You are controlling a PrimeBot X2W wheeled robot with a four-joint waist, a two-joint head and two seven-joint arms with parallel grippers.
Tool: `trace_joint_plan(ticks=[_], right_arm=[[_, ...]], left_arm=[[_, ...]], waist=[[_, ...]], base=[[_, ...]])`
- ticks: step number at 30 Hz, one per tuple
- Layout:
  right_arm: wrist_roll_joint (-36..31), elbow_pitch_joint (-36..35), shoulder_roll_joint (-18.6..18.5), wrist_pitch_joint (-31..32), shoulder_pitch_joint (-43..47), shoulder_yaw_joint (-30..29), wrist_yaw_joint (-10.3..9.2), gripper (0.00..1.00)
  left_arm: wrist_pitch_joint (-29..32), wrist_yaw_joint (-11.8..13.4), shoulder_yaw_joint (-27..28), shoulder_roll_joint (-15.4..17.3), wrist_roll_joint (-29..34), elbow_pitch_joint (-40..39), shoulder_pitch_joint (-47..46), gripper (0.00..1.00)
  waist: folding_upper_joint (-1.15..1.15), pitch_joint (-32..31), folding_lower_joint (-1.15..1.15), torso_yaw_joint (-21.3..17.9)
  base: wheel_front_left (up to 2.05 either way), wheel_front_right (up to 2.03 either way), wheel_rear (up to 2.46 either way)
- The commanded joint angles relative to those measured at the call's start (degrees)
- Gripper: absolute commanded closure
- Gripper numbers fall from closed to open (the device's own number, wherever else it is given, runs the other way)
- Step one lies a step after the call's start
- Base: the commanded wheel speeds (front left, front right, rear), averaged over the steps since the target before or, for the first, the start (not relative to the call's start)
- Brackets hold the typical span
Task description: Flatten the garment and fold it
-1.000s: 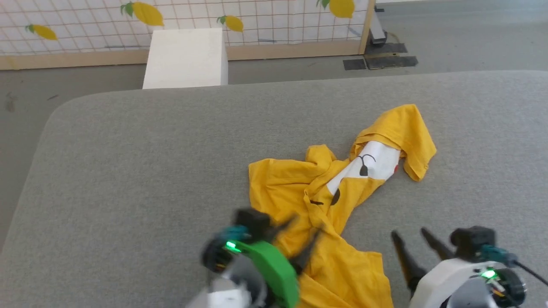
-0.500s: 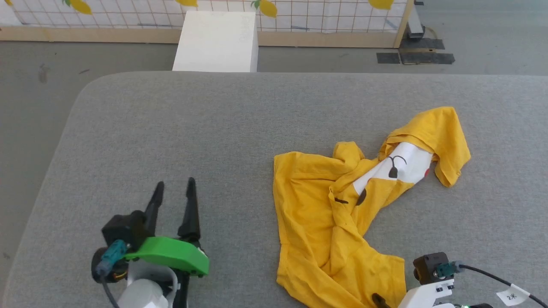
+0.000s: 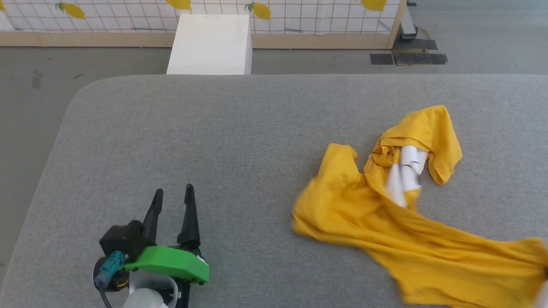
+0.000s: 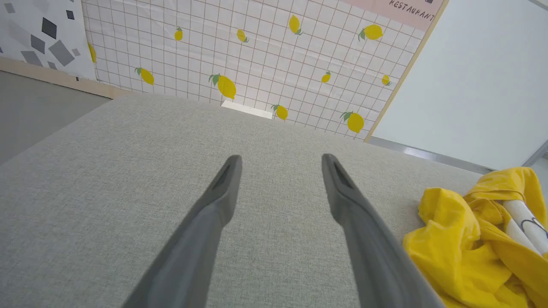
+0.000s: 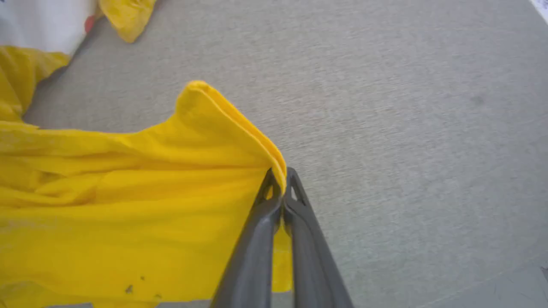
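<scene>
Yellow T-shirt [image 3: 385, 222] lies bunched on the grey pad [image 3: 192, 128], at four o'clock. My right gripper [image 5: 280, 174] is pinched tight on its edge, maybe the hem. My left gripper [image 3: 173, 194], at seven o'clock, is wide open and empty.

My left gripper [image 3: 174, 189] has two long black fingers [image 3: 189, 214] that get thin at the tips. Behind them I see a bright green curved cover [image 3: 171, 263], a black boxy block [image 3: 124, 239] and a blue-green plug [image 3: 110, 262] with a dark cable [image 3: 102, 295]. The wrist [image 3: 147, 297] below is round and white. My right gripper [image 5: 281, 171] has dark grey fingers [image 5: 252, 256] with small slots near the tips.
</scene>
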Motion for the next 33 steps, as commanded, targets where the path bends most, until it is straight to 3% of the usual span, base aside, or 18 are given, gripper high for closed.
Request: trace_joint_plan(ticks=[1, 6, 7, 9, 15, 21, 29, 33], right_arm=[[-1.4, 0.9, -0.1, -1.5, -1.7, -4.3, -0.10, 1.00], [-3.0, 6.3, -0.1, -4.9, -3.3, -12.8, -0.10, 1.00], [-2.9, 7.8, -0.1, -7.1, -3.5, -12.9, -0.10, 0.80], [-2.3, 8.7, -0.1, -9.5, -3.2, -11.1, -0.10, 0.00], [1.0, 9.1, -0.1, -20.0, -2.7, -2.2, -0.10, 0.00], [2.2, 8.3, -0.1, -23.7, -3.0, 4.3, -0.10, 0.00], [3.7, 7.2, -0.1, -23.9, -3.7, 9.8, -0.10, 0.00], [4.1, 7.0, -0.1, -23.8, -4.1, 11.7, -0.10, 0.00]], left_arm=[[-0.3, -0.7, 0.1, -0.4, 0.9, 0.5, 0.3, 0.00], [-0.3, -2.0, -0.3, -1.3, 1.4, 2.1, -0.1, 0.00], [-0.3, -2.6, -0.7, -1.5, 1.5, 2.9, -0.4, 0.00], [-0.3, -3.3, -1.7, -1.7, 1.7, 4.0, -1.1, 0.00], [4.2, -7.0, -9.0, -3.1, 1.3, 9.3, -7.7, 0.00], [11.6, -8.4, -15.7, -3.8, -1.0, 16.4, -15.2, 0.00], [17.0, -3.8, -19.2, -4.0, -6.1, 27.2, -27.3, 0.00], [22.6, -2.0, -22.1, -4.0, -9.1, 33.5, -31.9, 0.00]], waist=[[0.00, -0.2, 0.00, -0.4], [0.00, -0.6, 0.00, -1.0], [0.00, -0.7, 0.00, -1.5], [0.00, -0.8, 0.00, -2.1], [0.00, -0.6, 0.00, -5.9], [0.00, 0.0, 0.00, -9.8], [0.00, 2.1, 0.00, -13.6], [0.00, 3.2, 0.00, -14.9]], base=[[0.00, 0.00, 0.00], [0.00, 0.00, 0.00], [0.00, 0.00, 0.00], [0.00, 0.00, 0.00], [0.00, 0.00, 0.00], [0.00, 0.00, 0.00], [0.00, 0.00, 0.00], [0.00, 0.00, 0.00]])
